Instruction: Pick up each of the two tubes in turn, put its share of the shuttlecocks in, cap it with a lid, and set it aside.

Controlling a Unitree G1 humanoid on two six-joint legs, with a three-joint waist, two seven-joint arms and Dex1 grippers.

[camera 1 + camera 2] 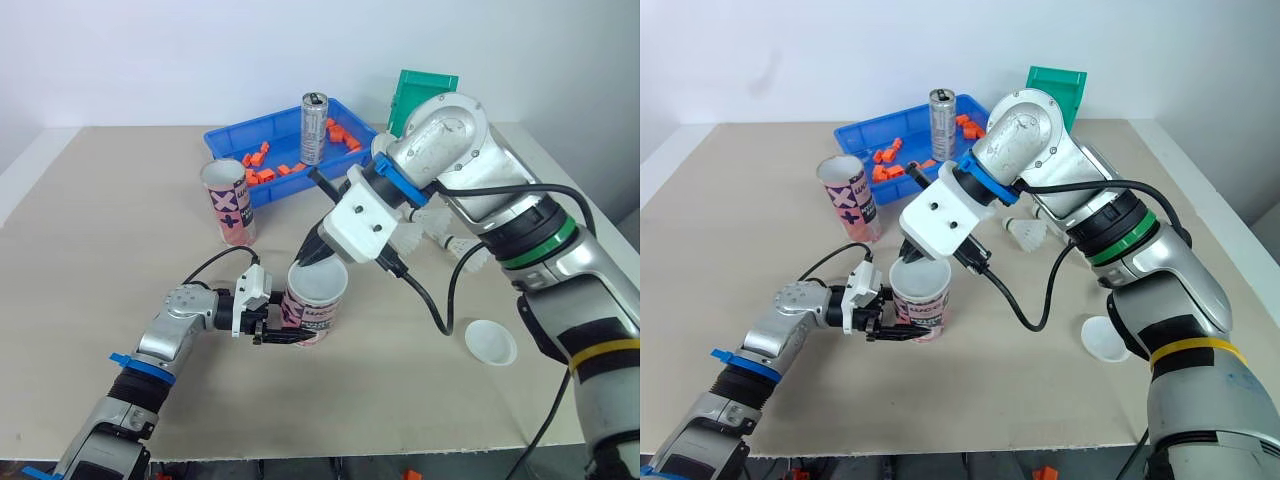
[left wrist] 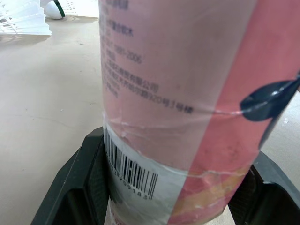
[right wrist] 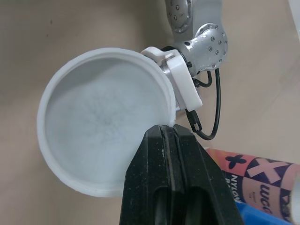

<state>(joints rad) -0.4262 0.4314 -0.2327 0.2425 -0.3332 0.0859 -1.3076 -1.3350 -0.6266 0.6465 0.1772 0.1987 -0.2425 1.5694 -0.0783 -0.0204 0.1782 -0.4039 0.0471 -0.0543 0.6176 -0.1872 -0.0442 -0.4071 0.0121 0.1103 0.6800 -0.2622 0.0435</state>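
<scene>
1. At table (image 1: 100, 250) centre, head views: left gripper (image 1: 295, 337) is closed round the base of a pink tube (image 1: 318, 305), which stands upright. A white lid (image 1: 320, 277) lies across the tube's mouth, with the right gripper (image 1: 312, 258) pinching its rim from above. Cannot tell whether the lid is pressed home. A second tube (image 1: 230, 203) stands upright and open, just beside a blue tray (image 1: 225, 140) holding orange pieces and a can (image 1: 314, 128). A spare lid (image 1: 490, 342) lies well apart on the robot's right. Shuttlecocks (image 1: 455, 240) lie behind the right arm, and a green box (image 1: 420, 95) sits at the back.
2. Left wrist view: black fingers (image 2: 79, 178) clamp both sides of the tube near its barcode. White feathers of a shuttlecock (image 2: 23, 21) show beyond.
3. Right wrist view: both fingers (image 3: 173, 178) are pressed together on the lid's edge. The left gripper sits just under the lid, and the second tube lies near the tray's corner.
</scene>
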